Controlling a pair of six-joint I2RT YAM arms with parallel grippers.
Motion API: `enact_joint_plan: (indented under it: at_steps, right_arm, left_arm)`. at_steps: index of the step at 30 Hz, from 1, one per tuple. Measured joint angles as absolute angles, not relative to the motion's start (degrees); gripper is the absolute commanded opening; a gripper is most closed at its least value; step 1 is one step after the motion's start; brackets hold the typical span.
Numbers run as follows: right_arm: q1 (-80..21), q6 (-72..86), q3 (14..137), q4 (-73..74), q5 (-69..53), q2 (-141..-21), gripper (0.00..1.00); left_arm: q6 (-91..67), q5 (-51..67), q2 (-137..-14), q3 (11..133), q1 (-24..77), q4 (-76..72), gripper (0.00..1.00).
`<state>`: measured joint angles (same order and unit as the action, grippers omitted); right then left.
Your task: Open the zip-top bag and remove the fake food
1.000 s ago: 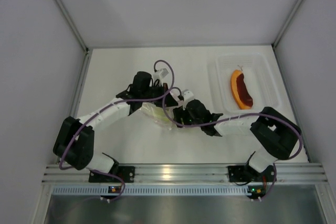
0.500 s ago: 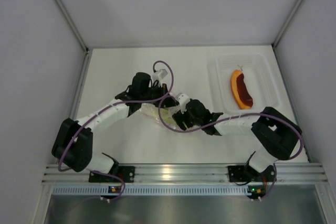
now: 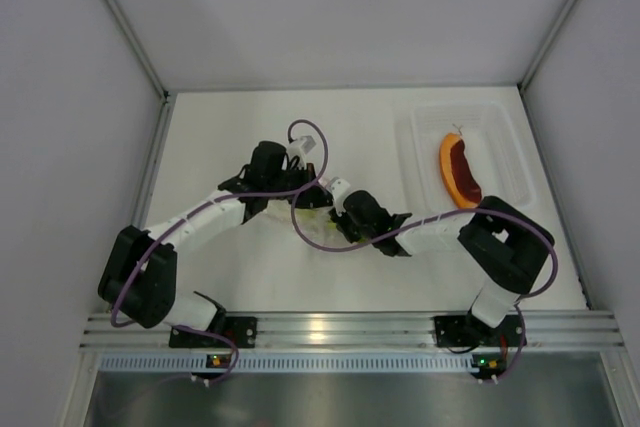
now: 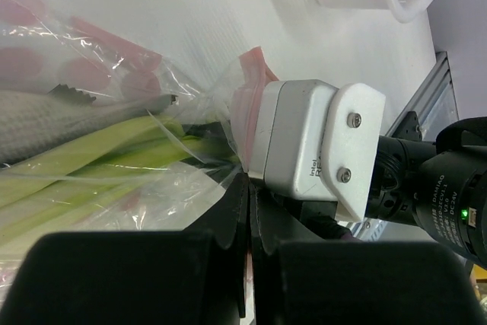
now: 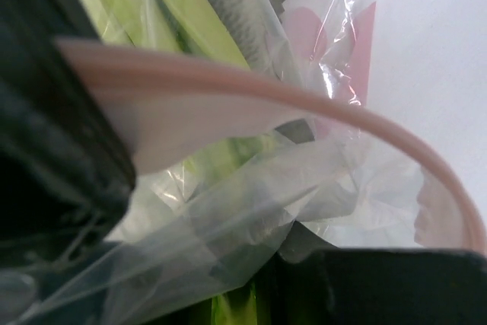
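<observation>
The removal step is under way. The bag (image 3: 314, 207) is lying on the bench (image 3: 240, 127) near the middle, caught between the two arms.

The left arm is coming in from 8 o'clock. Its fingers (image 4: 152, 279) are pressing together, and the clear film is running down into the seam between them, so they are probably pinching a fold of the bag. The right arm is coming in from 4 o'clock. Its fingers (image 5: 61, 157) are sitting nearly closed at the bag's mouth, with film and green stalk lying between them. The pink zip strip (image 5: 251, 85) is arching across in front of them, so the mouth is standing open.

The grey fish (image 4: 68, 116) and the green leek (image 4: 99, 150) are lying side by side inside the bag.

The next move is probably asking the right fingers to pull the leek out, while the left keeps the bag pinned. Loose film is bunching around both pieces, so the pull may catch plastic and drag the bag along.

Farther off, at 2 o'clock from the bag, the clear tray (image 3: 425, 127) is holding the orange slice (image 3: 460, 172), just beyond the right forearm.
</observation>
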<state>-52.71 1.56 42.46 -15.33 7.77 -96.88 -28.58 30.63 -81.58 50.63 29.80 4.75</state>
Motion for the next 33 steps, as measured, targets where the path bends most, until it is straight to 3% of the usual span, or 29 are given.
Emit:
enact_joint_plan:
  at_steps: [21,33]
  right_arm:
    - [-56.88,1.91,45.01,-3.68,9.45,-83.46,0.0]
    - [-58.65,-7.68,52.31,4.14,14.2,-85.14,0.0]
  left_arm:
    - [-29.08,26.68,-80.6,50.09,30.13,1.21,0.0]
    - [-31.0,28.08,-81.93,49.39,33.54,-3.97,0.0]
